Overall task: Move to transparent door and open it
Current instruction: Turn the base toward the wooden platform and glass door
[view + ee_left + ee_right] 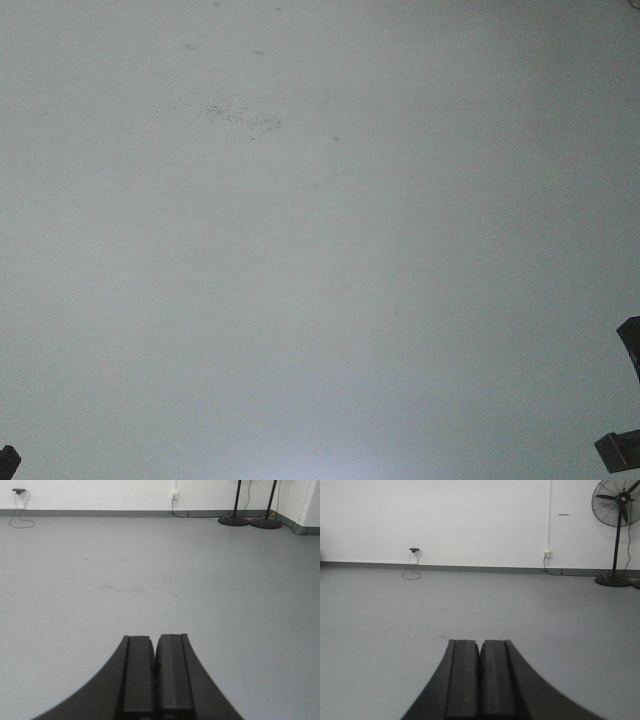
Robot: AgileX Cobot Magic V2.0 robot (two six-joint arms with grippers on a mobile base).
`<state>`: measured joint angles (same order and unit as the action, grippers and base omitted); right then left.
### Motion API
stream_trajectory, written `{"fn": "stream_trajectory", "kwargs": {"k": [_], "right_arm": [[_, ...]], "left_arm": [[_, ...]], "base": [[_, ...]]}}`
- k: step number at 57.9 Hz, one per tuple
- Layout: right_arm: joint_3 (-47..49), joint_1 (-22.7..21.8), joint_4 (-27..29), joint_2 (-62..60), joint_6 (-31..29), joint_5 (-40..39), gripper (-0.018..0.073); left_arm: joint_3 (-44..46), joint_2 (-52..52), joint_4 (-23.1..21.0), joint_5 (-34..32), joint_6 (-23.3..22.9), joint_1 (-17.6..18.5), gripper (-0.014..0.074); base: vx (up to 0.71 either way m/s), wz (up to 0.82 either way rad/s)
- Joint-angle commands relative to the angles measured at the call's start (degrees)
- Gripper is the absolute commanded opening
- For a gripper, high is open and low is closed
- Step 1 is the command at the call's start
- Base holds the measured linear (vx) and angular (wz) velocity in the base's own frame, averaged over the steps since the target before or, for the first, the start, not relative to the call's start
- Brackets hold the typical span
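The transparent door is out of view in every frame. My left gripper (154, 641) is shut and empty, its two black fingers pressed together over bare grey floor. My right gripper (480, 644) is likewise shut and empty above the grey floor. In the front view only small dark corners of the arms show, at the lower right edge (622, 448) and at the lower left edge (8, 462); the rest is grey floor.
A white wall with a grey skirting (470, 568) runs across the far side. A standing fan (619, 510) is at the far right. Two black round stand bases (234, 520) sit by the wall. A plugged charger with cable (413, 550) hangs low on the wall. A scuffed patch (117, 587) marks the floor.
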<state>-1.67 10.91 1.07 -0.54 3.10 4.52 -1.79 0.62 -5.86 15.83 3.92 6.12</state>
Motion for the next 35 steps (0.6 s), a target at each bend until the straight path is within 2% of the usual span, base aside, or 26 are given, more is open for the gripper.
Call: {"fn": "stream_trajectory", "kwargs": {"k": [1,35], "right_arm": [[-0.26,-0.22,-0.05,-0.93,-0.52,-4.52,-0.0003],[-0.26,-0.22,-0.05,-0.93,-0.52,-4.52,-0.0003]], "left_arm": [[-0.42,0.84,-0.46,-4.47,-0.27,0.25,0.0003],[-0.42,0.84,-0.46,-4.47,-0.27,0.25,0.0003]], "base": [[0.42,0.11],[0.44,0.1]]}}
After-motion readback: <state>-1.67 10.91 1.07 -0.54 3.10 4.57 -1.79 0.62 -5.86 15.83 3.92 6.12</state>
